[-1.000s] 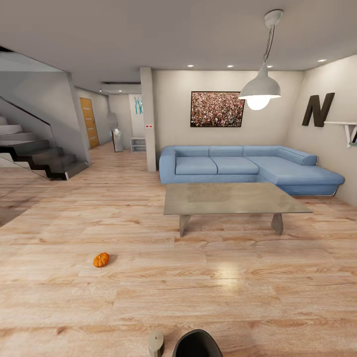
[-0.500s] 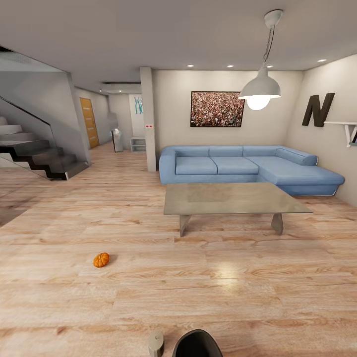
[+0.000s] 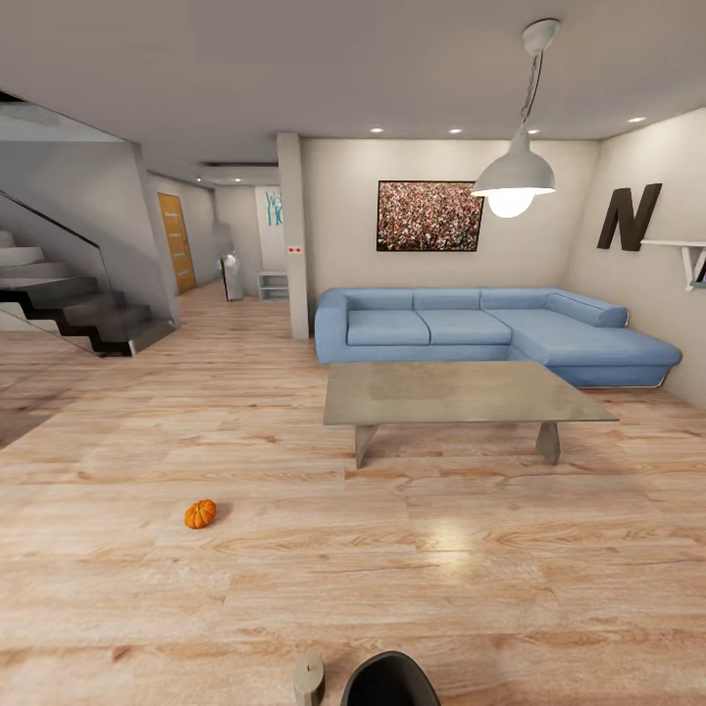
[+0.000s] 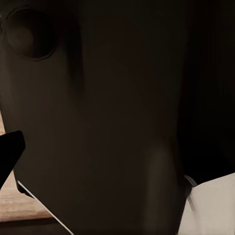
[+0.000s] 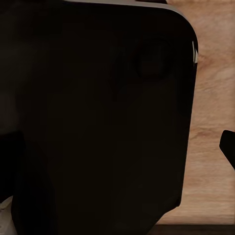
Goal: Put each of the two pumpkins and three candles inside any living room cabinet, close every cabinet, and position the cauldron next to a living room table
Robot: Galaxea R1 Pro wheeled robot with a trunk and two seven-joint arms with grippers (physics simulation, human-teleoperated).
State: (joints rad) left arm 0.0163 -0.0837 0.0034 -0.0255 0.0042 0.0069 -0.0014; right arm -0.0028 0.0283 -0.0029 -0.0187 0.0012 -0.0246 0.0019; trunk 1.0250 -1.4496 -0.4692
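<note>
Head view: nothing has shifted over the last second, so the robot looks idle, collecting not begun. 1 pumpkin [image 3: 200, 514] lies on the plank floor [image 3: 471, 588], well apart from the coffee table [image 3: 461, 392]; a candle [image 3: 309, 677] stands nearer. Wrist views: dark robot body [image 4: 117, 107]; claw states I cannot tell.

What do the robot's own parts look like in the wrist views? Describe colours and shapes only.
Left wrist view: a matt near-black casing with a round recess, an off-white part and a black pointed tip. Right wrist view: a dark round-cornered casing and a black edge tip. Jaws unclear.
</note>
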